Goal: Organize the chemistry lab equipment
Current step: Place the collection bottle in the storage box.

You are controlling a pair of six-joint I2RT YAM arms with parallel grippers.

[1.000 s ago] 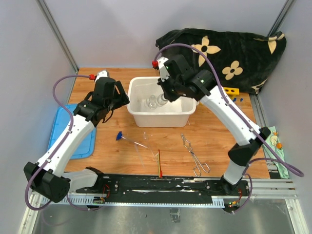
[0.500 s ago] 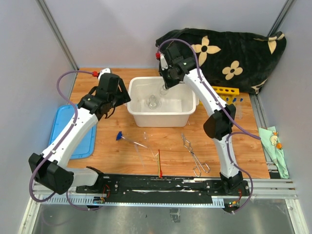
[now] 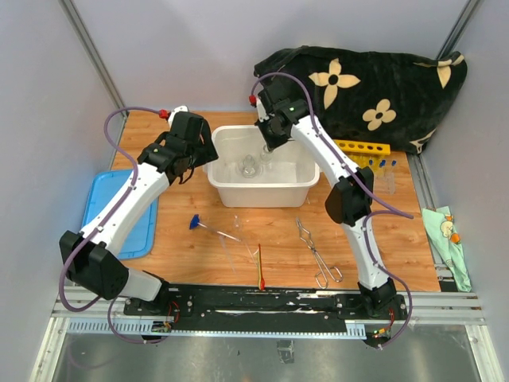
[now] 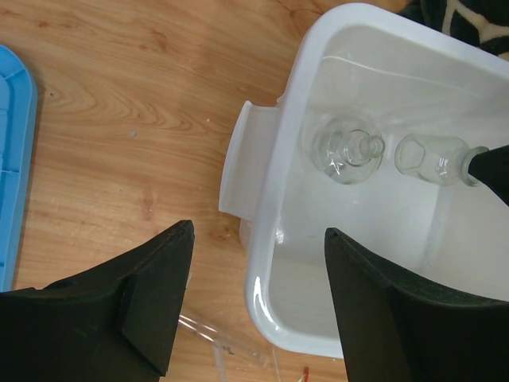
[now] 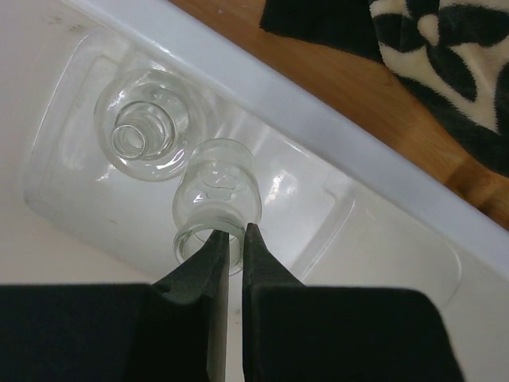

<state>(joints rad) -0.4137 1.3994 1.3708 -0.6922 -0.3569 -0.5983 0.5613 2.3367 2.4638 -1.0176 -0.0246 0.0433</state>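
Step in hand, placing glassware: right hand [image 5: 235,235] pinched on the lip of a small glass beaker [image 5: 219,195], tilted inside the white tub [image 5: 358,163] beside a glass flask [image 5: 143,127]; left hand [image 4: 258,231] wide open, empty, over the tub's left rim; next, likely: seat, then release.

The right end effector [image 5: 235,235], pinching a beaker [image 5: 216,199] by its rim, and a flask crowd the tub's [image 3: 262,189] middle; floor to their right lies bare. The left end effector [image 4: 258,239] hangs spread above the tub's left wall.
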